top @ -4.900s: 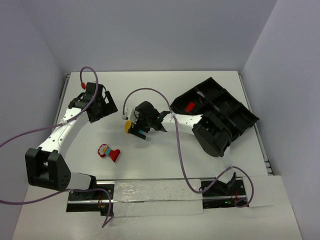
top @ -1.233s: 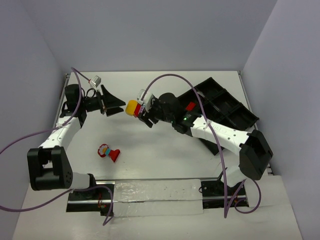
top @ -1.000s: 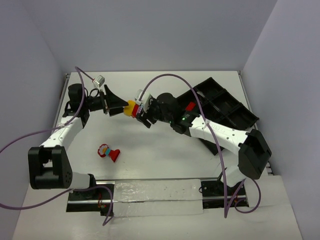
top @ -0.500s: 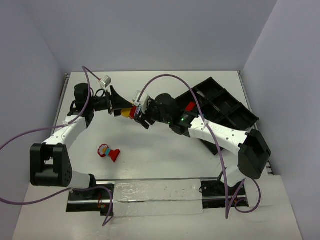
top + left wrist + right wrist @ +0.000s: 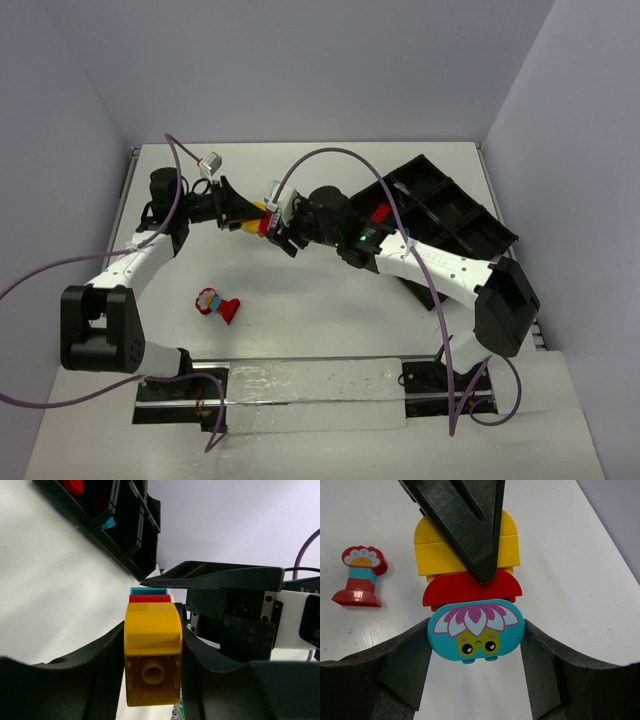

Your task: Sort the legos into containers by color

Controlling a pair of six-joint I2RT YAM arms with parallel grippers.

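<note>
A stacked clump of legos (image 5: 263, 222) hangs in the air between both arms: a yellow brick (image 5: 152, 650), a red brick (image 5: 150, 598) and a cyan brick (image 5: 476, 629) with a flower face. My left gripper (image 5: 152, 630) is shut on the yellow end, its fingers pressing both sides. My right gripper (image 5: 476, 635) is shut on the cyan brick. A second clump (image 5: 217, 305) of red, cyan and yellow stands on the table nearer the bases. The black divided tray (image 5: 452, 232) lies at the right, with a red brick (image 5: 380, 212) in one container and a cyan brick (image 5: 108, 523) in another.
The right arm's forearm (image 5: 430, 262) stretches across the table in front of the tray. Purple cables (image 5: 330, 158) arch over both arms. Walls close the table at the back and on both sides.
My left gripper has moved right onto the yellow end of the clump and shut on it. My right gripper has shut on the cyan brick and risen.
</note>
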